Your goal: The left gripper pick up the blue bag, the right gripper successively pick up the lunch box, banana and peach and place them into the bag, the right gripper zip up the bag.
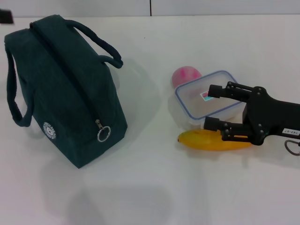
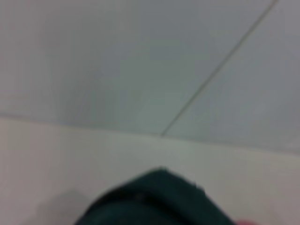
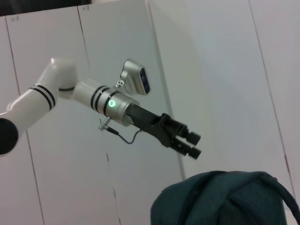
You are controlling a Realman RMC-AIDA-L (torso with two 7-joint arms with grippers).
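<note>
The blue bag (image 1: 65, 89) stands upright at the left of the table, its zipper run closed down to the ring pull (image 1: 103, 133). My left gripper (image 3: 193, 145) hovers in the air above the bag's top (image 3: 225, 199), fingers wide apart and empty; only its dark tip (image 1: 4, 16) shows in the head view. My right gripper (image 1: 212, 108) is open, one finger over the lid of the lunch box (image 1: 206, 93) and the other at its near side. The banana (image 1: 206, 140) lies just in front of the box. The peach (image 1: 186, 76) sits behind it.
The white table (image 1: 154, 187) runs up to a white panelled wall at the back. The bag's two handles (image 1: 101, 44) loop out to either side. A blurred piece of the bag (image 2: 154, 201) fills the lower part of the left wrist view.
</note>
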